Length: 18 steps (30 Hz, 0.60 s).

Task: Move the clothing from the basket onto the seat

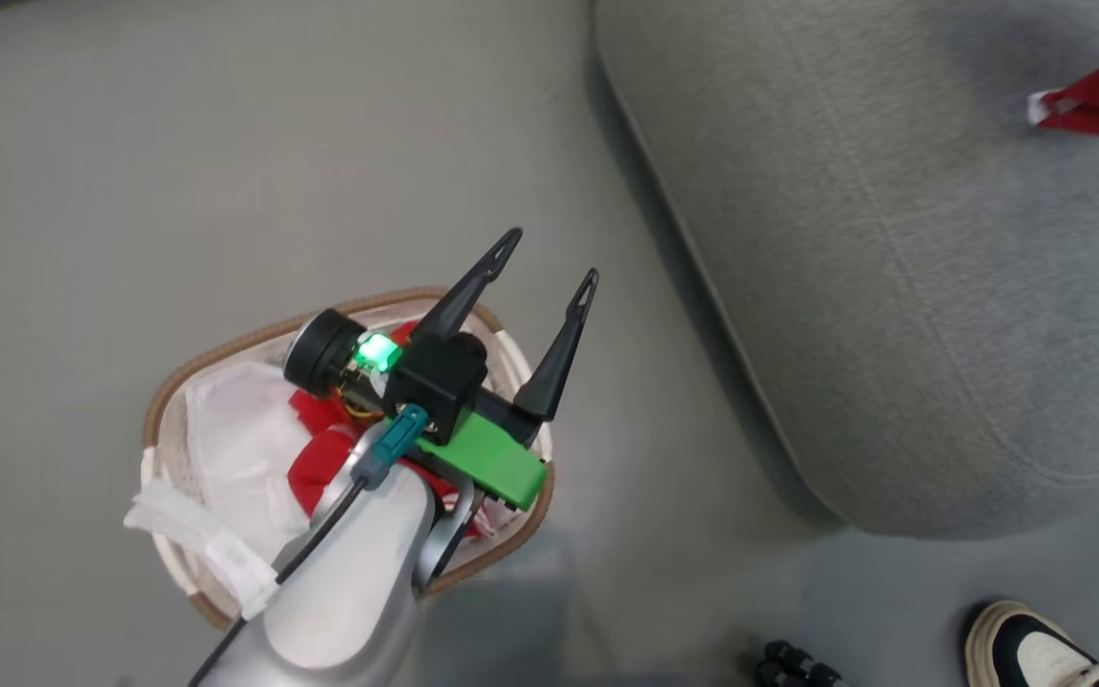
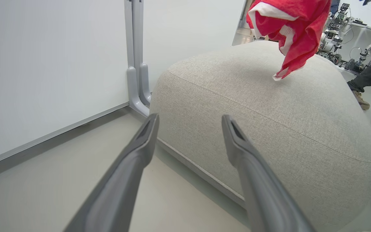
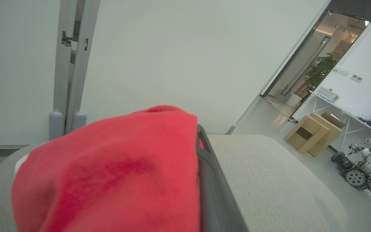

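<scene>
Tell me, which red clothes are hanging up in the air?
The red garment dangling over the grey sofa, pinched in the robot's shut right hand. The other red clothes lie bunched inside the basket.

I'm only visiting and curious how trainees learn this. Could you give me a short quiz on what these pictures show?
1. True or false: the left tool is shut on a garment.
2. What colour is the clothing lying in the oval white plastic basket with brown woven rim?
3. The hanging bright red fabric garment with white trim is above: A the basket, B the large grey upholstered seat, C the left tool.
Key: 1 false; 2 red; 3 B.
</scene>
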Tool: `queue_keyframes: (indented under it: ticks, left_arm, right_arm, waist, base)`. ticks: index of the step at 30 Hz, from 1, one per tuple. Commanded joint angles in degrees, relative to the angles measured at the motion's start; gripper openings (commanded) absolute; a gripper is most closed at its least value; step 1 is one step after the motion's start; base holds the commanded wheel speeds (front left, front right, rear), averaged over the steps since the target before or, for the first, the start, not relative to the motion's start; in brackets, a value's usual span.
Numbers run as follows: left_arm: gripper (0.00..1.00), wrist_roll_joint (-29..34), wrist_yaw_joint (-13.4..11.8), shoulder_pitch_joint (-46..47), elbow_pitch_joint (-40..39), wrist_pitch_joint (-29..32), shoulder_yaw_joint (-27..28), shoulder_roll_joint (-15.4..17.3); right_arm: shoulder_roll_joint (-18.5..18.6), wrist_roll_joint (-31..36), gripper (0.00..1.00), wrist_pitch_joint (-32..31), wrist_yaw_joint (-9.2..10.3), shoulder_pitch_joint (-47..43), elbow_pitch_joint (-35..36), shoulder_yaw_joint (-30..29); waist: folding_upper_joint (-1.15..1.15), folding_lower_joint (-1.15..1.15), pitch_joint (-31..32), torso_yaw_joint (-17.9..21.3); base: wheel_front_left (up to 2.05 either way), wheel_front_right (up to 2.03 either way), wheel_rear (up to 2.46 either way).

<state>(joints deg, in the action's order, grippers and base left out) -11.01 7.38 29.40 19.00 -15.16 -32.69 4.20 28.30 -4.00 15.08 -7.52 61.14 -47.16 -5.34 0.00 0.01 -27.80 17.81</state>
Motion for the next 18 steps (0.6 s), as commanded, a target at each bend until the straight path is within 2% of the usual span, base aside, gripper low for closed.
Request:
queue_keyframes:
  ticks: [1,5,8,9,10,18]
  left_arm:
    - [1.00,-0.39,0.17,1.43,-0.09,0.01,-0.30,0.21]
    - [1.00,-1.16,0.18,2.42,0.15,0.01,-0.70,0.80]
    - [1.00,-1.41,0.18,2.48,0.36,0.01,-0.44,1.15]
    - [1.00,-1.47,0.18,2.41,0.48,0.01,-0.34,1.31]
    - [1.00,-1.51,0.18,2.38,0.55,0.01,-0.18,1.42]
    - [1.00,-1.16,0.18,0.08,1.19,0.01,3.30,1.66]
  right_arm:
    - [0.69,0.56,0.00,0.13,0.07,0.54,-0.85,-1.85]
    - [1.03,2.53,0.00,0.13,0.07,-1.01,-2.51,-7.40]
    - [-0.79,4.54,0.00,0.13,0.07,-3.71,-3.34,-11.06]
    - [-1.66,5.03,0.25,0.13,0.07,-4.64,-3.01,-12.70]
    - [-2.93,5.34,1.00,0.13,0.07,-6.03,-3.20,-13.69]
    - [-8.01,5.54,1.00,0.13,0.07,-16.58,-0.68,-15.06]
  waist:
    - [0.00,-0.01,-6.13,-6.43]
    - [0.00,-0.01,-7.87,-8.12]
    - [0.00,-0.01,-8.67,-8.60]
    - [0.00,-0.01,-8.78,-8.60]
    - [0.00,-0.01,-8.76,-8.52]
    - [0.00,-0.01,-6.04,-6.70]
  base:
    - [0.00,0.00,0.00]
    - [0.00,0.00,0.00]
    - [0.00,0.00,0.00]
    - [0.00,0.00,0.00]
    - [0.00,0.00,0.00]
    - [0.00,0.00,0.00]
